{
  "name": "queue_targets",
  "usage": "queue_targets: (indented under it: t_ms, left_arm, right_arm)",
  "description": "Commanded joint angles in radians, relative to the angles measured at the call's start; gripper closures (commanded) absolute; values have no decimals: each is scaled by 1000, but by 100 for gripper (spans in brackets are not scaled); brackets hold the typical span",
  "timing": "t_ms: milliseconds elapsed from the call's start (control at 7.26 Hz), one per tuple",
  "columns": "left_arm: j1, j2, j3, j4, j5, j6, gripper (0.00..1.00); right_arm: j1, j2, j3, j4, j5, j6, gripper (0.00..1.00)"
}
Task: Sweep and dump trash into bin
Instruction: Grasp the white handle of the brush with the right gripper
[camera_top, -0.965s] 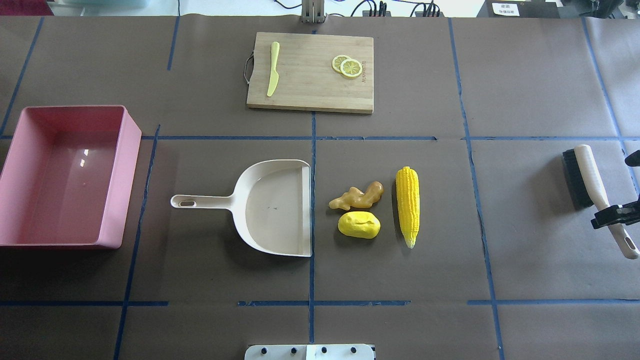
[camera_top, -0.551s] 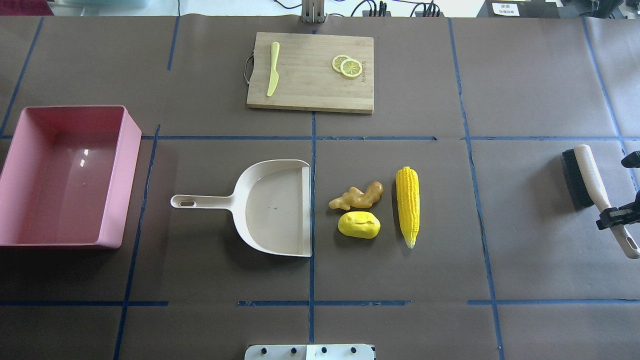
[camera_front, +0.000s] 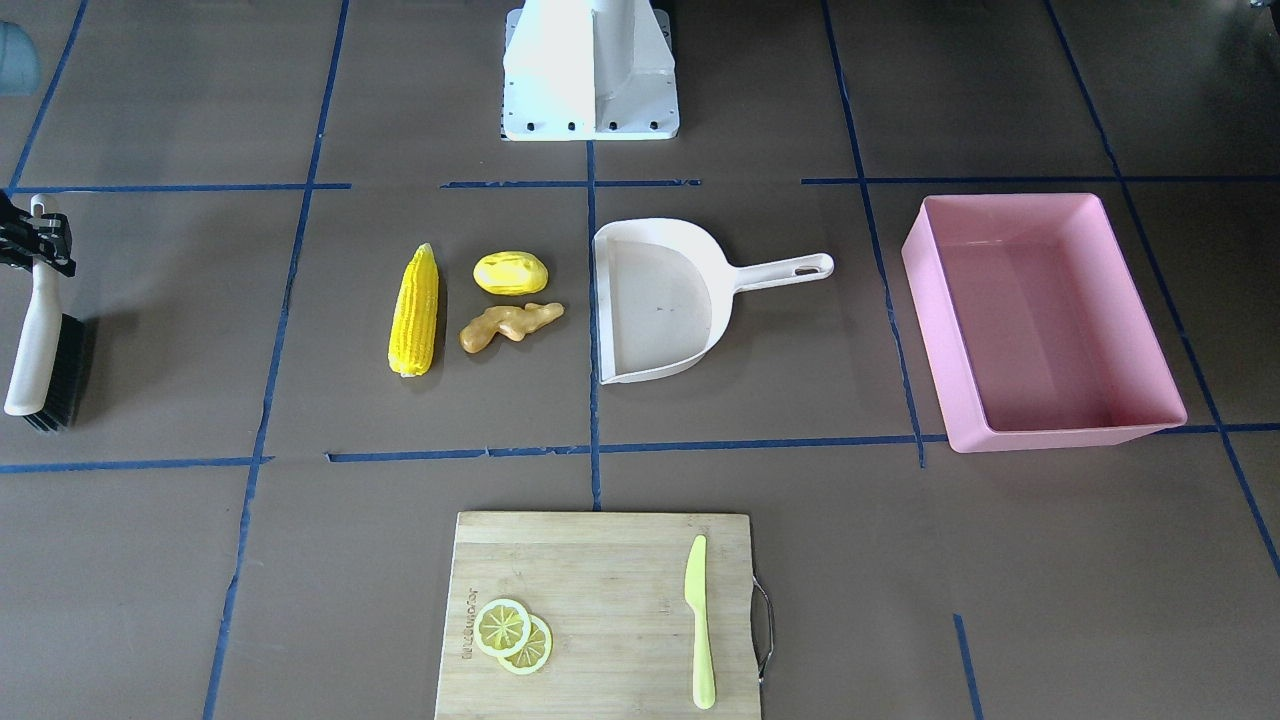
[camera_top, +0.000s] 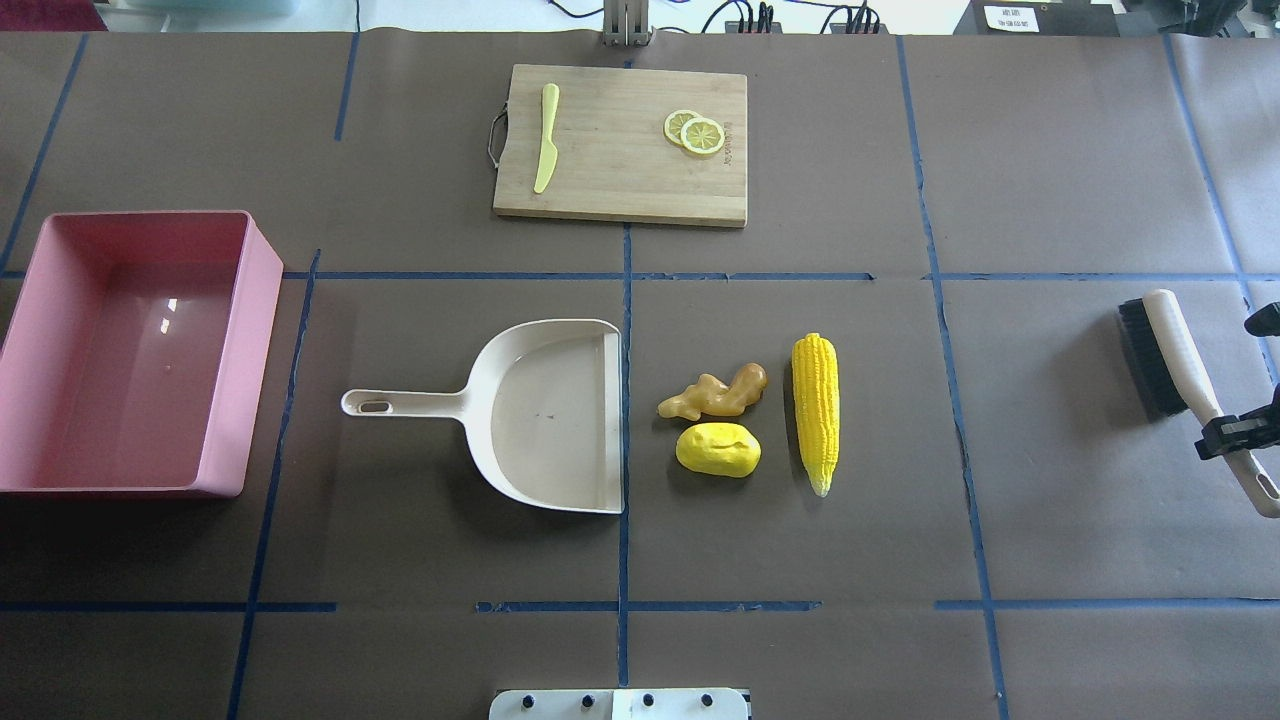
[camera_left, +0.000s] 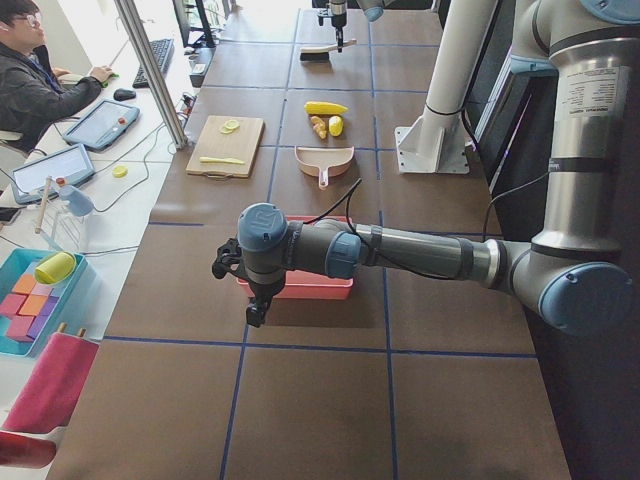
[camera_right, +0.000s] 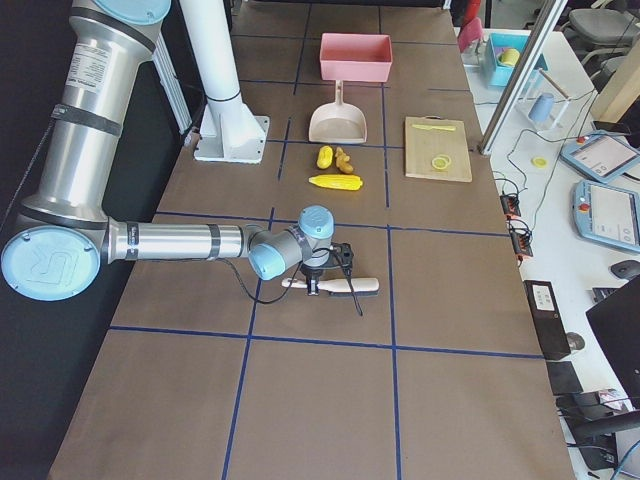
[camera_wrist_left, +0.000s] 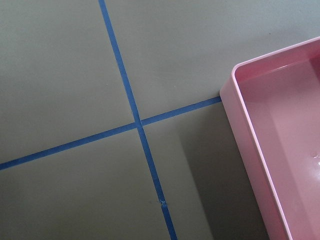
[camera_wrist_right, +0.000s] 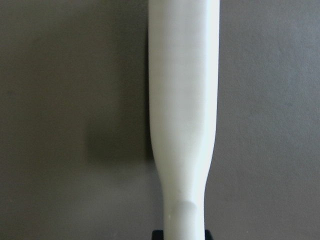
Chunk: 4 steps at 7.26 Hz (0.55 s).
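The trash lies at mid table: a corn cob (camera_top: 816, 412), a yellow potato lump (camera_top: 718, 449) and a ginger root (camera_top: 715, 393), just right of the cream dustpan (camera_top: 540, 415) and its open mouth. The pink bin (camera_top: 255, 350) stands empty at far left. My right gripper (camera_top: 1235, 435) is at the far right edge, shut on the white handle of a black-bristled brush (camera_top: 1175, 345); the right wrist view shows that handle (camera_wrist_right: 182, 100) close up. My left gripper (camera_left: 255, 300) hangs beside the bin's outer end, seen only in the exterior left view, so I cannot tell its state.
A wooden cutting board (camera_top: 620, 170) at the far side holds a yellow-green knife (camera_top: 546, 135) and lemon slices (camera_top: 695, 132). The robot base (camera_front: 590, 70) stands at the near edge. Blue tape lines cross the brown table cover.
My right gripper has closed on the brush handle, and the brush head has edged a little to the left. The trash, dustpan and bin have not moved.
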Motion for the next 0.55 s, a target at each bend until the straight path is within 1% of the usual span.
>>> queue_targets:
  t_ms: [0,138,276,413]
  left_arm:
    - [41,-19,-28,-138,-7,4,0]
    - [75,-21,-33,-272,-38,6,0]
    - [130,-19,-41,-381,-109,-5,0]
    - [176,-30,-50,-420,-232,-17,0]
  right_arm:
    - [0,-1,1,3,-2,0,100]
    - [0,1,1,3,-10,-2,100]
    - [-1,4,1,3,-17,-2,100]
    - [0,4,1,3,-22,-2,100]
